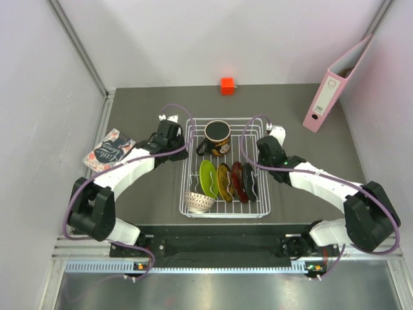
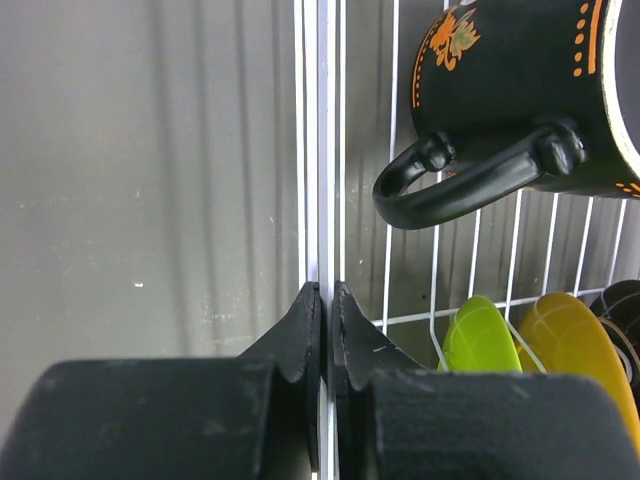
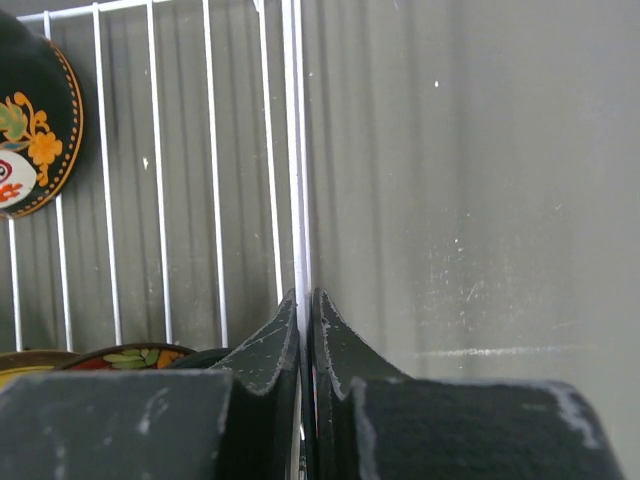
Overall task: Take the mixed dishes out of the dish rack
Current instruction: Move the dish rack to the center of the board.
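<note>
At the near left corner of the dish rack [image 1: 226, 215], which is parked mid-table, sits the beige bowl [image 1: 199, 202]. Just behind it the four plates [image 1: 227, 181] stand on edge. Further back, the left gripper [image 2: 326, 300] is pinched tight on the rack's left rim wire, and the right gripper [image 3: 305, 305] does the same on the right rim. The mug [image 1: 217, 137] sits at the far end.

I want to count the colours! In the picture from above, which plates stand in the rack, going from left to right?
In the dish rack: lime green plate → yellow plate → red plate → black plate.
</note>
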`<action>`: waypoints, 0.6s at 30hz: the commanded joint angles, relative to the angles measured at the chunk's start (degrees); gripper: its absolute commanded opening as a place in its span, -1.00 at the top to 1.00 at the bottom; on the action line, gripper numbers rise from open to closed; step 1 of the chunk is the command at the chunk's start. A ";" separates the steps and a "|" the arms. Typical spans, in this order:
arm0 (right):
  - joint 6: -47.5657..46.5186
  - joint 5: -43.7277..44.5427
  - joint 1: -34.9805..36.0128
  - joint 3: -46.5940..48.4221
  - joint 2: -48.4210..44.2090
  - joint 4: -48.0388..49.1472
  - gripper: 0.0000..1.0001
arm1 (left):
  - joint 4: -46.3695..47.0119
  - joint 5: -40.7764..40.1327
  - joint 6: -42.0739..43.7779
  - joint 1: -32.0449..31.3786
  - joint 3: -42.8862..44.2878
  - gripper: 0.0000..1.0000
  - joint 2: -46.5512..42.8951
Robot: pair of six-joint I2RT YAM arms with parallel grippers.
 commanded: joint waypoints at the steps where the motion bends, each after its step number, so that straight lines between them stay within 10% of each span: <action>1: 1.23 -0.32 -0.91 1.38 2.06 1.72 1.00 | -0.10 0.12 -0.79 -0.05 0.02 1.00 1.53; 18: 0.09 -5.68 -9.77 21.15 15.15 -0.64 1.00 | -5.46 -5.15 2.46 0.82 24.53 1.00 18.99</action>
